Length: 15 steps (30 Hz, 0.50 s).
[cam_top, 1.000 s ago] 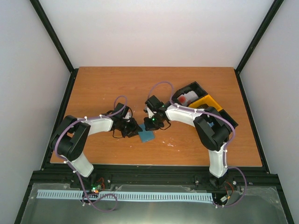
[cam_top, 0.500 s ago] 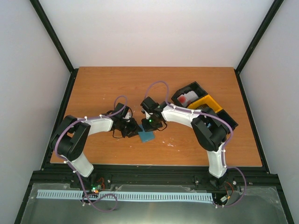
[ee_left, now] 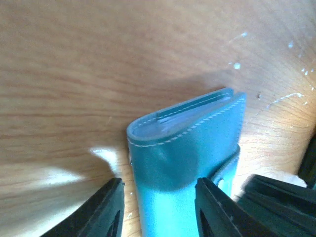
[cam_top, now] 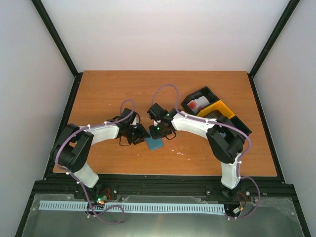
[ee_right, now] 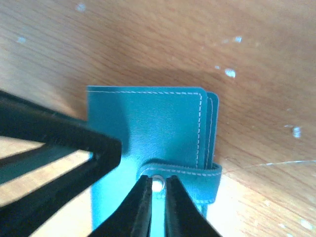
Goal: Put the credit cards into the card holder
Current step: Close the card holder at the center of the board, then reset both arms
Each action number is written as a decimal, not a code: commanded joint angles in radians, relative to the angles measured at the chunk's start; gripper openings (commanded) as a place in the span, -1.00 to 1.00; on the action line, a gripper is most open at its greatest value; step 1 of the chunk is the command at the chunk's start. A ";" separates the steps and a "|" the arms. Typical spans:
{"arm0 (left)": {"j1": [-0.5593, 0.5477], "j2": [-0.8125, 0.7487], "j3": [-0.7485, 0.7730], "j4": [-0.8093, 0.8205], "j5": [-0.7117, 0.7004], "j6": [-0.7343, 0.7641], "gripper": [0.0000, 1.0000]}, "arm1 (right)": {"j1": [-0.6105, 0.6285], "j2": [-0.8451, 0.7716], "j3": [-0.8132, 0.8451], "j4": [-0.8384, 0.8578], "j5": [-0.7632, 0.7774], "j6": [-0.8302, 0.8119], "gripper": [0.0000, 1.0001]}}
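The teal-blue card holder [cam_top: 154,144] lies folded shut on the table, its snap tab fastened. In the left wrist view the card holder [ee_left: 190,153] sits between my left gripper's [ee_left: 158,210] open fingers [ee_left: 106,210], which straddle its near end. My right gripper [ee_right: 158,197] is shut to a narrow slit, its tips on the snap tab [ee_right: 197,180] at the metal stud. From above, both grippers, left [cam_top: 139,134] and right [cam_top: 157,132], meet at the holder's far edge. A red-and-white credit card [cam_top: 195,104] lies in the tray's black compartment.
The black-and-yellow tray [cam_top: 217,109] stands at the right rear of the wooden table [cam_top: 123,89], close behind my right arm. A finger of the left gripper [ee_right: 59,143] crosses the left of the right wrist view.
My right gripper has risen a little at the card holder's snap tab. The left arm's elbow has shifted slightly; the card holder has stayed in place.
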 commanded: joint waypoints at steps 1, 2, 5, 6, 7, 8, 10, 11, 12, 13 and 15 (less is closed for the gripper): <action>-0.007 -0.128 0.067 -0.085 -0.161 0.102 -0.07 | -0.022 -0.196 0.011 0.031 0.074 0.015 -0.74; -0.007 -0.171 0.074 -0.093 -0.188 0.116 0.02 | -0.033 -0.249 -0.002 0.035 0.094 0.026 -0.68; -0.007 -0.312 0.077 -0.119 -0.256 0.165 0.22 | -0.064 -0.410 -0.087 0.029 0.188 0.057 -0.52; -0.007 -0.360 0.078 -0.136 -0.277 0.182 0.29 | -0.071 -0.465 -0.122 0.017 0.228 0.058 -0.44; -0.007 -0.406 0.079 -0.157 -0.300 0.199 0.40 | -0.077 -0.520 -0.151 -0.005 0.274 0.056 -0.37; -0.006 -0.457 0.082 -0.180 -0.323 0.216 0.50 | -0.080 -0.571 -0.175 -0.029 0.320 0.054 -0.28; -0.006 -0.557 0.091 -0.234 -0.395 0.247 0.70 | -0.087 -0.701 -0.211 -0.091 0.407 0.049 -0.06; -0.005 -0.608 0.096 -0.260 -0.424 0.258 0.81 | -0.090 -0.753 -0.229 -0.117 0.447 0.047 0.02; -0.005 -0.673 0.102 -0.288 -0.456 0.269 0.95 | -0.092 -0.813 -0.254 -0.141 0.485 0.047 0.09; -0.004 -0.724 0.108 -0.308 -0.478 0.282 0.99 | -0.093 -0.871 -0.266 -0.158 0.512 0.048 0.17; -0.004 -0.818 0.116 -0.332 -0.492 0.318 1.00 | -0.096 -0.982 -0.310 -0.184 0.558 0.046 0.31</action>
